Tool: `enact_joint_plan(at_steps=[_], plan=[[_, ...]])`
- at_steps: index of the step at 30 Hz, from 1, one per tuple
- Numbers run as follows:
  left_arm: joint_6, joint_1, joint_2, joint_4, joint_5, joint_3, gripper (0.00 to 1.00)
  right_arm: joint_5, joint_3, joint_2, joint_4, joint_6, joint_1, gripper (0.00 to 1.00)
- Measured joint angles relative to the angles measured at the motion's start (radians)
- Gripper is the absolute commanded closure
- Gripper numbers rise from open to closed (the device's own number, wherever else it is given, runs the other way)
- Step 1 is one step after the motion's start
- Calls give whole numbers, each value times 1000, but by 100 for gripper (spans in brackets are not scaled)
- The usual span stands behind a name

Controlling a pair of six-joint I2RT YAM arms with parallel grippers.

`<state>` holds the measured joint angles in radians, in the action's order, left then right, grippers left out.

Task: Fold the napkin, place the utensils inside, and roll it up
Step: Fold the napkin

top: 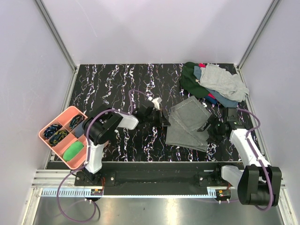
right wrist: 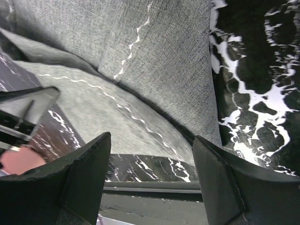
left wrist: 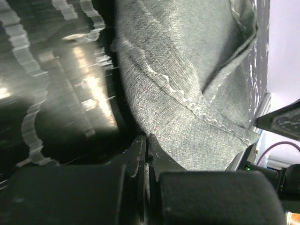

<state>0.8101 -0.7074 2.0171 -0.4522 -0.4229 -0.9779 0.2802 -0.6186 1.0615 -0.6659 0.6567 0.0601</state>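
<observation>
Two grippers: the left gripper point(top: 162, 121) and the right gripper point(top: 214, 126) are both at the napkin point(top: 190, 123), one on each side of it.
Napkin: it lies on the black table point(top: 117, 84) with white streaks, a bit to the right of the middle. It is grey and folded over, so layers sit on top of each other. Stitched edges show along the folds.
Left gripper: it is at the napkin's left edge. Its two fingers point(left wrist: 136, 154) are pressed tight together. The edge of the cloth runs right in between their tips, so it is pinching the napkin.
Right gripper: it is at the napkin's right edge. Its fingers point(right wrist: 79, 178) stand far apart and hold nothing. The grey cloth shows in the gap between them, lower down.
Cloth heap: a heap of cloths point(top: 215, 83) in green, light grey and blue sits at the back right of the table, near the napkin's far corner.
Tray: a pink tray point(top: 65, 111) sits at the left edge of the table, well apart from the napkin. It has several boxes inside. One box holds a green thing point(top: 73, 150). Other boxes hold small dark things, too small to tell what they are.
</observation>
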Motion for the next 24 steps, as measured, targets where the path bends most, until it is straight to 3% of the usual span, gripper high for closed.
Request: enact_joint_plan(at_steps=[12, 18, 22, 24], plan=[[-95, 223, -198, 97, -28, 171, 100, -70, -21, 146, 90, 8, -222, 19], [-155, 267, -250, 185, -15, 179, 99, -57, -30, 165, 156, 3, -305, 17], [-171, 267, -250, 225, -16, 175, 75, -41, -30, 169, 200, 3, -356, 17], [-180, 266, -250, 240, -16, 169, 69, -29, -30, 169, 219, 4, -372, 17]])
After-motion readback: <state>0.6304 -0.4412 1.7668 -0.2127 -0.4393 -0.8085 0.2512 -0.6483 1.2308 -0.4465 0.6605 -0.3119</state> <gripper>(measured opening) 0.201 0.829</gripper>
